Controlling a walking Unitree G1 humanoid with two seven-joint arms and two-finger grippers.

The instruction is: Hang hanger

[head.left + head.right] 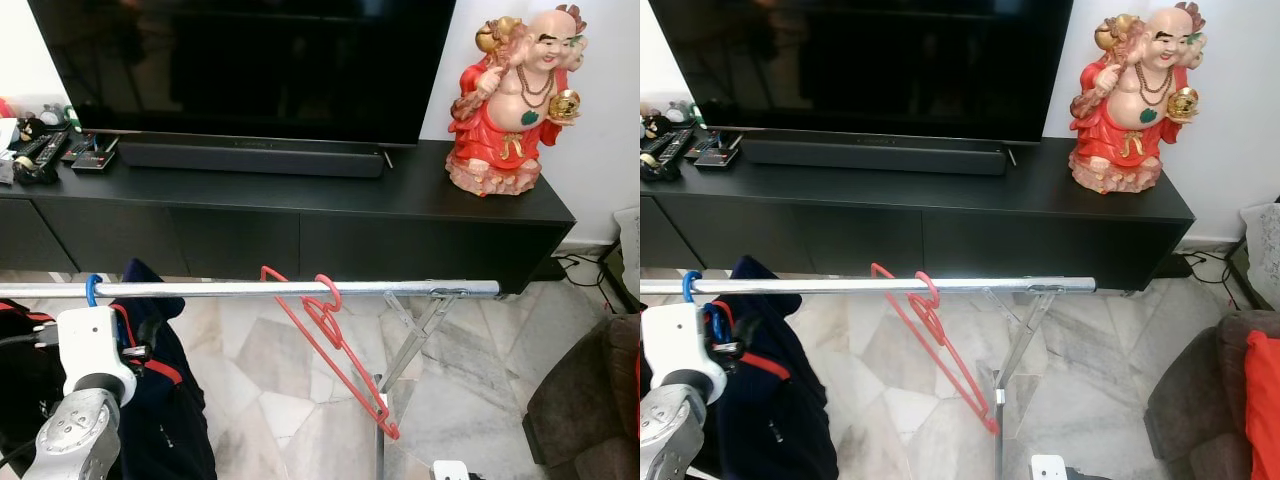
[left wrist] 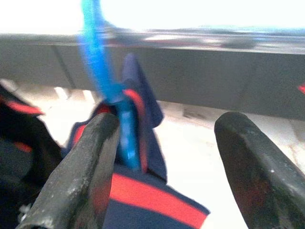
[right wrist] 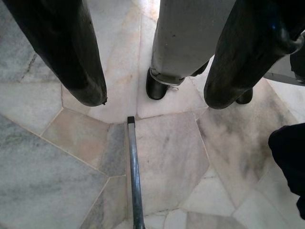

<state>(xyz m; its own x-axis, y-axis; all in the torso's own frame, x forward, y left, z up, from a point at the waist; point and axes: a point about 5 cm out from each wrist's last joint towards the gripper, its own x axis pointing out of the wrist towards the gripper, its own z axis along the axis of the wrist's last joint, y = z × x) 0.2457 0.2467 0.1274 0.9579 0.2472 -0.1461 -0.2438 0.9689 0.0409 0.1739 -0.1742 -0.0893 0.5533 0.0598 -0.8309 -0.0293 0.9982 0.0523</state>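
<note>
Left arm, silver with a white wrist housing, raised at the left end of the horizontal silver metal clothes rail (image 1: 250, 289). The left gripper (image 2: 167, 162) has its two black fingers (image 2: 81, 176) spread wide apart, holding nothing; the blue plastic hanger (image 2: 107, 90) stands just beside one finger, and whether it touches that finger cannot be told. The hook of this blue hanger sits over the rail at its left end (image 1: 92, 288), and a dark navy garment with red stripes (image 1: 165, 400) hangs from it below the rail.

Further right along the rail, the thin red wire hanger (image 1: 335, 345) is hooked over the bar near its middle and hangs tilted, its lower corner reaching down to the rack's upright silver post (image 1: 380, 420). A slanted silver brace (image 1: 420, 335) joins the rail to this post near the rail's right end.

Behind the rack stands a long low black TV cabinet (image 1: 300, 225) carrying a large black television (image 1: 250, 65), a black soundbar (image 1: 250, 158), remote controls at its left end (image 1: 40, 155), and a red-robed laughing Buddha figurine (image 1: 512, 100) at its right end.

The right gripper (image 3: 155, 102) points down at the pale marble-tile floor (image 3: 167, 157), fingers parted and empty.
</note>
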